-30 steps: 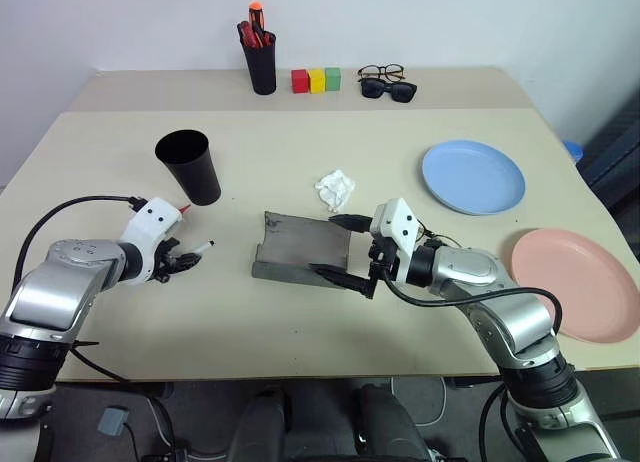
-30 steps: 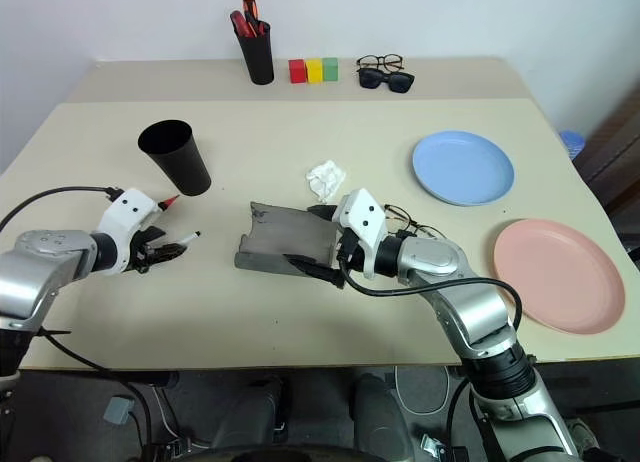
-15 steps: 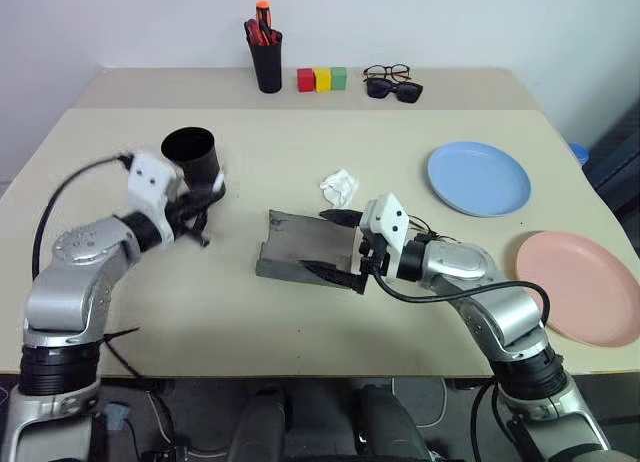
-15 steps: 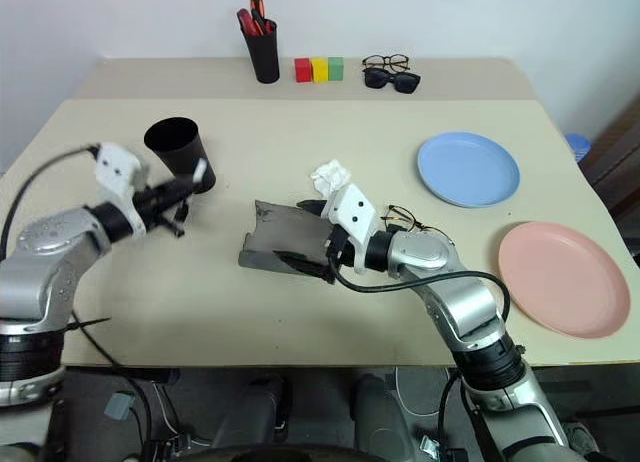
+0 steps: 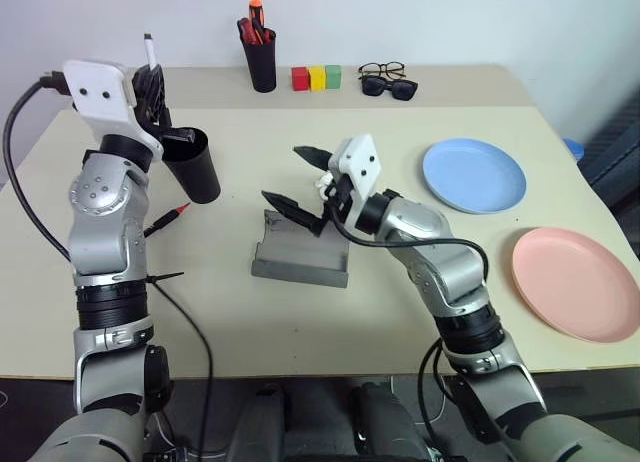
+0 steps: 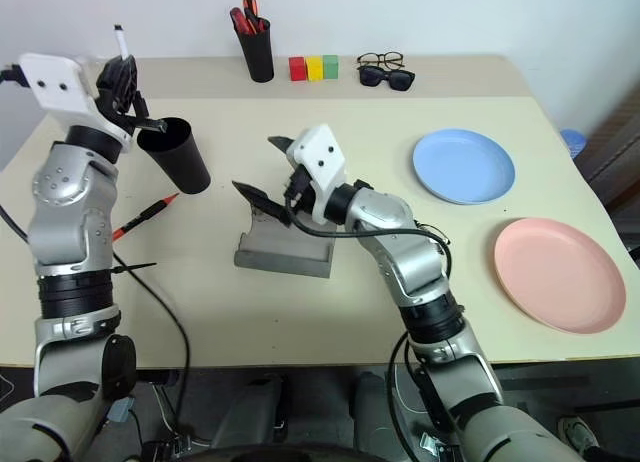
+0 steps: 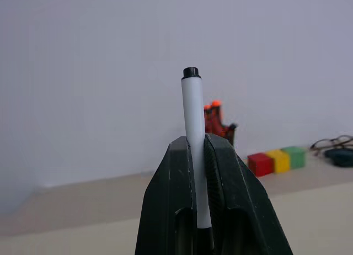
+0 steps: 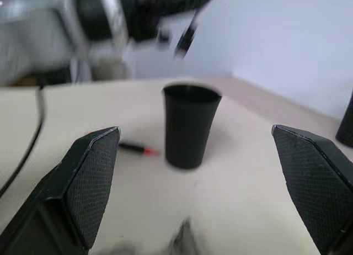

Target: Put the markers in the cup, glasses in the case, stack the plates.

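My left gripper (image 5: 150, 80) is raised beside the black cup (image 5: 193, 164), on its far left. It is shut on the white marker (image 7: 192, 128), which stands upright between the fingers. The black marker with a red tip (image 5: 165, 220) lies on the table left of the cup. My right gripper (image 5: 288, 175) hangs open above the far end of the open grey case (image 5: 300, 259), holding nothing. A bit of the wire-framed glasses (image 6: 437, 234) peeks out beside my right forearm. The blue plate (image 5: 473, 175) and the pink plate (image 5: 575, 282) lie apart at the right.
At the back of the table stand a black pen holder (image 5: 261, 62) with red and orange pens, three coloured blocks (image 5: 316, 78), and sunglasses with thick-framed spectacles (image 5: 388, 82). A black cable (image 5: 175, 312) trails from my left arm across the table's front left.
My left gripper closed on the white marker at the table, then lifted it beside the cup and turned it upright. My right gripper rose and swung left over the case, staying open.
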Tool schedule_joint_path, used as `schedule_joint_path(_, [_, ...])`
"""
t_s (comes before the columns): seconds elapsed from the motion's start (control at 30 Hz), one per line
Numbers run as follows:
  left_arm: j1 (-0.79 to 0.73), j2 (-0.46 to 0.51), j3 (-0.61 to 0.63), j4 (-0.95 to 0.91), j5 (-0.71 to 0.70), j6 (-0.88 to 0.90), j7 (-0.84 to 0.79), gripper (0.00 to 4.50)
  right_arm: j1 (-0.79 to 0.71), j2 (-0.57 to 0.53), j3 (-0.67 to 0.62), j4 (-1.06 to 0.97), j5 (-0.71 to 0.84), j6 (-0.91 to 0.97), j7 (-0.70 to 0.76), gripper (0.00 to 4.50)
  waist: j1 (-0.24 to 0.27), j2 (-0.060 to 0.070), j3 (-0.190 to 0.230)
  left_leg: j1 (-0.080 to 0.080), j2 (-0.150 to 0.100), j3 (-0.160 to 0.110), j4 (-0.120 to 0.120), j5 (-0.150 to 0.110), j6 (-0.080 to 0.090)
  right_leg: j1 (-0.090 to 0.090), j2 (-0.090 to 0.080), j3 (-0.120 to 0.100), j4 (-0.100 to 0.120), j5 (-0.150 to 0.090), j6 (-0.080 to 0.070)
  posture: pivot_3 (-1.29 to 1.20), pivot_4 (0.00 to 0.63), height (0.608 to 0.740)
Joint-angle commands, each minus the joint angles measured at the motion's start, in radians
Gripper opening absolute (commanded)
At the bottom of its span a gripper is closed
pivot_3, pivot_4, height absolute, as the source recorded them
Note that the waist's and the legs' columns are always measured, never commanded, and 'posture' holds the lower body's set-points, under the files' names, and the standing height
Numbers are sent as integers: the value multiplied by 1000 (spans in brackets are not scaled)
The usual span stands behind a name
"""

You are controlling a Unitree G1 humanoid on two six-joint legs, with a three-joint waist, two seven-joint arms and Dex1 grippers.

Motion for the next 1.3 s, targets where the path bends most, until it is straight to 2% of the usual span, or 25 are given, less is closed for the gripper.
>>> schedule_joint_path(0.03, [-19,-5,-8,68,38,-102,25,40,-14,8,-24,-8,-13,-34,-19,4500,2,0,0,0,0,0,0,0,0,0,0,0,0,0,0,0,150,740])
schedule_joint_path(0.27, [-5,-21,-7,190,35,-185,16,40,20,-6,-23,-37,-14,-30,-21,4500,-4,0,0,0,-1,0,0,0,0,-1,0,0,1,0,0,0,150,740])
schedule_joint_path(0.37, [-3,-35,-1,206,20,-191,10,1071,24,-6,-21,-43,-13,-27,-25,4500,-4,0,0,0,0,0,0,0,0,-1,0,0,1,0,0,0,150,740])
schedule_joint_path(0.5, [1,-32,21,199,15,-194,35,2887,23,0,-19,-47,-10,-24,-29,4500,-6,0,0,0,0,0,0,0,0,-1,0,0,1,0,0,0,150,740])
schedule_joint_path(0.63, [35,-1,92,106,-33,-159,56,2887,25,1,-15,-51,-11,-23,-29,4500,-9,0,0,0,0,0,0,0,0,-1,0,0,1,0,0,0,150,740])
schedule_joint_path(0.73, [95,73,173,46,-66,-105,57,2887,30,-3,-19,-52,-11,-24,-27,4500,-13,0,0,0,0,0,-1,0,0,-1,1,0,1,0,0,0,150,740])
schedule_joint_path(0.83, [183,163,244,-6,-108,-17,22,3767,33,-5,-22,-49,-10,-24,-25,4500,-29,0,0,0,1,0,-1,0,0,-2,0,0,2,0,0,0,150,740])
schedule_joint_path(0.87, [220,193,255,-30,-136,36,-13,4258,36,-5,-21,-50,-9,-24,-24,4500,-29,0,0,0,1,0,-1,0,0,-2,0,0,2,0,0,0,150,740])
schedule_joint_path(0.9, [263,228,249,-57,-161,108,-63,4425,38,-6,-20,-49,-7,-23,-22,4500,-30,0,0,0,1,-1,-1,0,0,-2,0,0,2,0,0,0,150,740])
schedule_joint_path(0.97, [361,309,193,-97,-150,228,-155,4425,41,-4,-18,-49,-3,-22,-16,4500,-29,0,0,0,1,-1,-1,0,0,-1,0,0,2,0,0,0,150,740])
schedule_joint_path(1.1, [461,418,52,-124,-117,412,-268,4425,40,1,-11,-55,10,-12,1,4500,-27,0,0,0,0,-1,-1,0,0,0,0,-1,1,0,0,0,150,740])
schedule_joint_path(1.23, [403,457,-73,-58,-78,545,-315,4425,41,4,-6,-69,26,0,25,4500,-28,0,0,1,1,-2,-1,0,0,0,1,-1,1,0,0,0,150,740])
schedule_joint_path(1.3, [349,455,-129,12,-42,533,-331,4425,44,4,-3,-73,28,3,30,4500,-28,0,0,1,1,-2,-2,0,0,0,2,-1,2,0,0,0,150,740])
